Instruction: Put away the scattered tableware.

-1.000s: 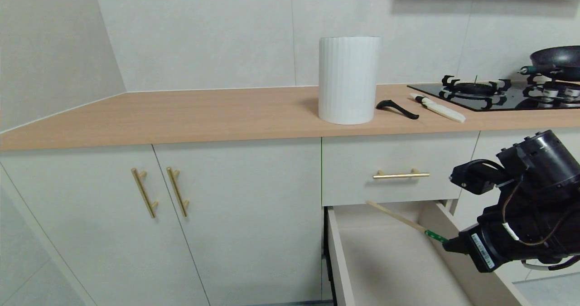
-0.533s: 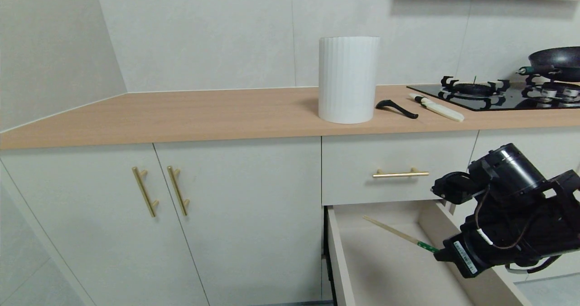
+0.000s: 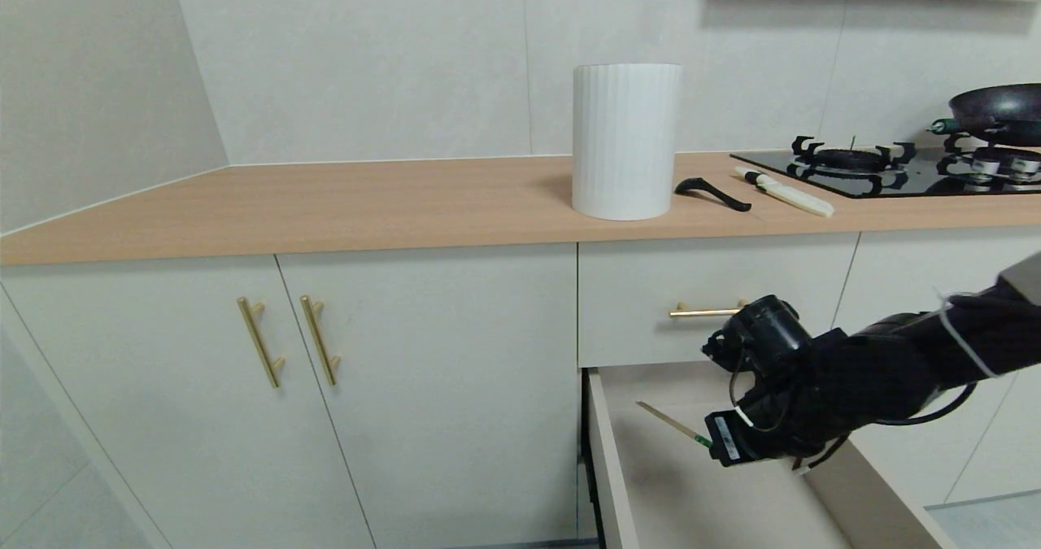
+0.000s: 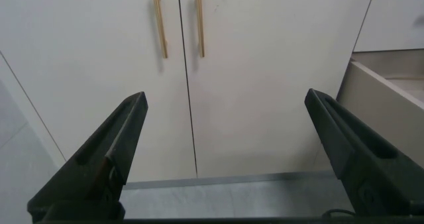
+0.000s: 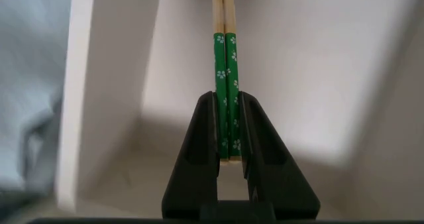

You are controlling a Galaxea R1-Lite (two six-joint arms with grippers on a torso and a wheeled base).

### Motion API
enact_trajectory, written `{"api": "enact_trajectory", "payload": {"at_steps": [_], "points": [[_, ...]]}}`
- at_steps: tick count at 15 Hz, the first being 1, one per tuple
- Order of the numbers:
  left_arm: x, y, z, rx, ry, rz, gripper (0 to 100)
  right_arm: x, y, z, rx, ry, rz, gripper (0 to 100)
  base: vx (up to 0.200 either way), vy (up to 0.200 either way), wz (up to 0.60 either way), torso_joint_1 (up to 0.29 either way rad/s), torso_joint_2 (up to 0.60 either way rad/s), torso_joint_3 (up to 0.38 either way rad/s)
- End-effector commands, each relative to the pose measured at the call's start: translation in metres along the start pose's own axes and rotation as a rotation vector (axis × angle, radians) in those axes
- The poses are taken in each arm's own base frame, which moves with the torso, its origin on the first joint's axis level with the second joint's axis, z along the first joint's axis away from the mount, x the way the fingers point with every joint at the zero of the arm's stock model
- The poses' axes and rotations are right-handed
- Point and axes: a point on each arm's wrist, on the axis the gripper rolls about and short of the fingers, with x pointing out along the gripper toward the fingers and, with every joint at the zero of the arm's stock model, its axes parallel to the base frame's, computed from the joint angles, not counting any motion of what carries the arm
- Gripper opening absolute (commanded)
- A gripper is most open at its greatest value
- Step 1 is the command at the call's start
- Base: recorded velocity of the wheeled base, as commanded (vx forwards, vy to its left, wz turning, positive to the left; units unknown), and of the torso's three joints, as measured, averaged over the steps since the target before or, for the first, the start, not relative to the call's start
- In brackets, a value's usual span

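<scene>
In the head view, the right gripper [image 3: 716, 443] hangs inside the open drawer [image 3: 606, 468] at the lower right of the cabinet run, its fingers pinched on the green-banded end of a pair of chopsticks [image 3: 668, 421]. The bare wooden tips slant up towards the left and the far wall of the drawer; whether they touch its floor cannot be told. Just above sits a closed drawer front with a gold handle [image 3: 701, 313], partly hidden by the arm. On the wooden countertop [image 3: 366, 199] a tall white ribbed canister [image 3: 625, 141] stands upright; just to its right lies a black utensil [image 3: 713, 193], and right of that, apart from it, a pale utensil [image 3: 786, 193] beside the near-left corner of the gas hob [image 3: 895, 167], where a dark pan [image 3: 996, 110] rests on the far right burner. In the left wrist view, the left gripper [image 4: 232, 158] is held low before two closed cabinet doors [image 4: 265, 85] with gold bar handles [image 4: 158, 18], its fingers [image 4: 119, 151] spread wide and holding nothing, and the drawer's side wall [image 4: 391, 85] shows beside it. In the right wrist view, the right gripper [image 5: 225, 128] has its fingers pressed together on the chopsticks [image 5: 224, 52], gripping the green patterned part, the two sticks side by side and touching, pointing away over the pale drawer floor [image 5: 311, 65].
</scene>
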Motion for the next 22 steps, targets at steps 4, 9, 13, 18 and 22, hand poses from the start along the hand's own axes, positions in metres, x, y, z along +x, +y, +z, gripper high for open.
{"api": "enact_trajectory", "payload": {"at_steps": [4,9,13,18,22], "points": [[0.000,0.000,0.000,0.000,0.000,0.000,100,0.077,0.009,0.008,0.068,0.091,-0.074,0,0.000,0.000,0.00,0.000,0.00,0.000],[0.000,0.000,0.000,0.000,0.000,0.001,100,0.106,0.017,0.003,0.032,0.126,-0.131,0,0.000,0.000,0.00,0.000,0.00,0.000],[0.000,0.000,0.000,0.000,0.000,0.000,100,0.104,0.021,0.000,0.014,0.181,-0.155,0,0.000,0.000,0.00,0.000,0.00,0.000],[0.000,0.000,0.000,0.000,0.000,0.000,100,0.107,0.023,-0.003,0.000,0.178,-0.191,0,0.000,0.000,0.00,0.000,0.00,0.000],[0.000,0.000,0.000,0.000,0.000,0.000,100,0.108,0.023,-0.003,0.001,0.179,-0.193,0,0.000,0.000,0.00,0.000,0.00,0.000]]}}
